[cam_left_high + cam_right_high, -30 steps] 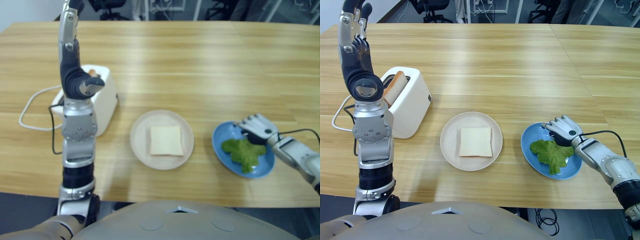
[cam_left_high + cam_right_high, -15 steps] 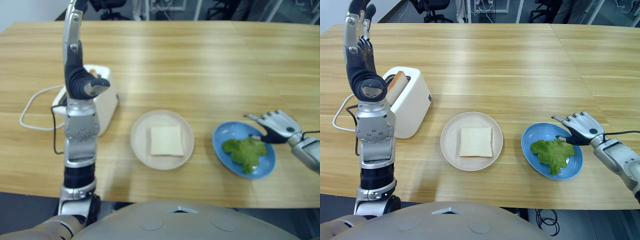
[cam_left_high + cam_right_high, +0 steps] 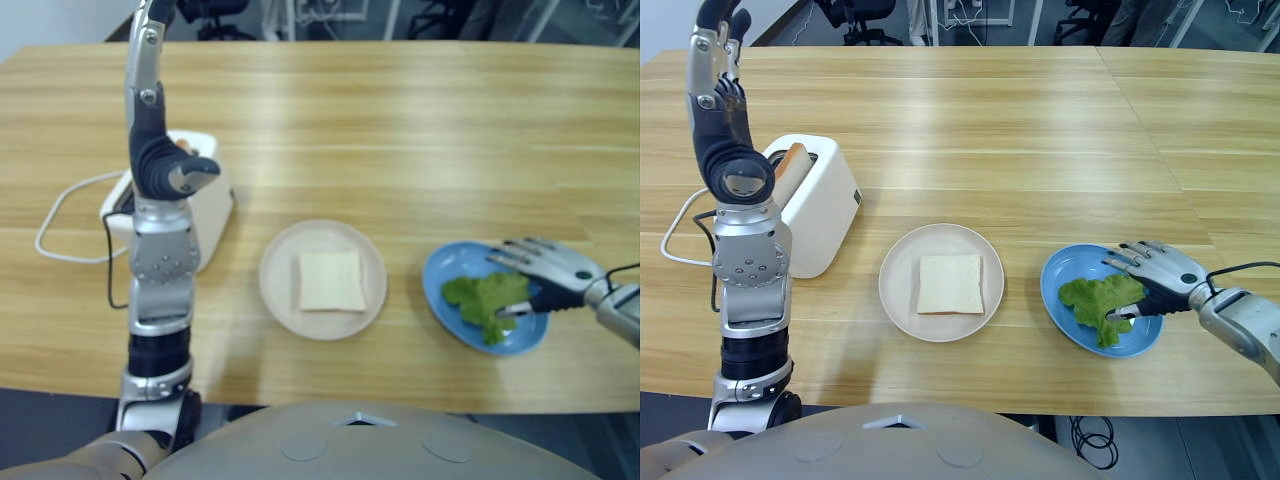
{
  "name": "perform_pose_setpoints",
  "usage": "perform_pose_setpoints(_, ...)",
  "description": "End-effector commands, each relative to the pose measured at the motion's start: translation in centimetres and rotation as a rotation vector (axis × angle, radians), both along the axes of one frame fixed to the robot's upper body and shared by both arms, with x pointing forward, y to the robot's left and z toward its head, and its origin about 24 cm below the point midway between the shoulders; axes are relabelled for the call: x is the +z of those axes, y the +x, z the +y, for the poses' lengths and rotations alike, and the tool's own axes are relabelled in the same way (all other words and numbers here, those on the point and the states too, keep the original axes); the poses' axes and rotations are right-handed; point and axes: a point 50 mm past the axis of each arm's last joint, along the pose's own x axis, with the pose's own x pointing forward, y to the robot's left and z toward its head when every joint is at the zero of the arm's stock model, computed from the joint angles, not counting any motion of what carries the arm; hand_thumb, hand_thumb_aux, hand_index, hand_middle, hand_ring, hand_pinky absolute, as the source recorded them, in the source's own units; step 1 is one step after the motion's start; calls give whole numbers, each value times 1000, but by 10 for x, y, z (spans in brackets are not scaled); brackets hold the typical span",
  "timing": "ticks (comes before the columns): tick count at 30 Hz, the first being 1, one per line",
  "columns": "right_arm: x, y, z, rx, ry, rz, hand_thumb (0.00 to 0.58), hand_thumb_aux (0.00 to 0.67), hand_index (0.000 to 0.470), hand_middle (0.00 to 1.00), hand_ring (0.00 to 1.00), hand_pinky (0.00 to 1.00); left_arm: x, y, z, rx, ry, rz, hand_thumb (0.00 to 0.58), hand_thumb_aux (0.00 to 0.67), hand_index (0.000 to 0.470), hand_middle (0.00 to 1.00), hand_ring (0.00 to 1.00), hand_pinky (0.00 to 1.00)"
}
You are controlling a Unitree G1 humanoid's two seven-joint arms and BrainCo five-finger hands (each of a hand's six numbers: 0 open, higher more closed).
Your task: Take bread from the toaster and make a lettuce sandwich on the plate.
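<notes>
The right hand point(image 3: 1160, 278) lies low over the right side of the blue plate point(image 3: 1053, 282), fingers point(image 3: 1128, 258) stretched out and uncurled across the right edge of the lettuce point(image 3: 1090, 300) - nothing is gripped, and the leaf lies flat on that plate. On the beige plate point(image 3: 893, 300) at the middle of the tabletop point(image 3: 1040, 150) sits one slice of bread point(image 3: 950, 283), while another slice point(image 3: 790, 165) stands in the slot of the white toaster point(image 3: 825, 205) to the left. The left hand point(image 3: 720, 25) is raised high above the toaster at the view's top edge - it is open and holds nothing.
</notes>
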Motion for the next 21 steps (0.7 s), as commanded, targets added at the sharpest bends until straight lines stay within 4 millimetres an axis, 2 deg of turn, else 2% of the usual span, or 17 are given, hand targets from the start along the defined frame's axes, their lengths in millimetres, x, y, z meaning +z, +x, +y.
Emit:
perform_pose_setpoints(1, -13, -1, 2, 23, -31, 40, 0, 0, 0, 0, 0, 0, -1, 2, 0, -3, 6, 11, 0, 0, 0, 0, 0, 0)
perform_pose_setpoints(13, -24, -3, 3, 95, -165, 84, 0, 0, 0, 0, 0, 0, -1, 2, 0, -2, 31, 20, 0, 0, 0, 0, 0, 0)
perform_pose_setpoints(18, -36, -8, 1, 104, -212, 106, 0, 0, 0, 0, 0, 0, 0, 1, 1, 0, 39, 24, 0, 0, 0, 0, 0, 0)
perform_pose_setpoints(19, -38, -8, 2, 110, -219, 108, 307, 210, 144, 0, 0, 0, 0, 1, 1, 1, 41, 25, 0, 0, 0, 0, 0, 0)
perform_pose_setpoints(20, -39, -8, 4, 116, -223, 107, 307, 210, 144, 0, 0, 0, 0, 1, 2, 2, 43, 26, 0, 0, 0, 0, 0, 0)
perform_pose_setpoints(21, -40, -7, 6, 119, -225, 103, 580, 652, 447, 0, 0, 0, 0, 1, 2, 3, 45, 27, 0, 0, 0, 0, 0, 0)
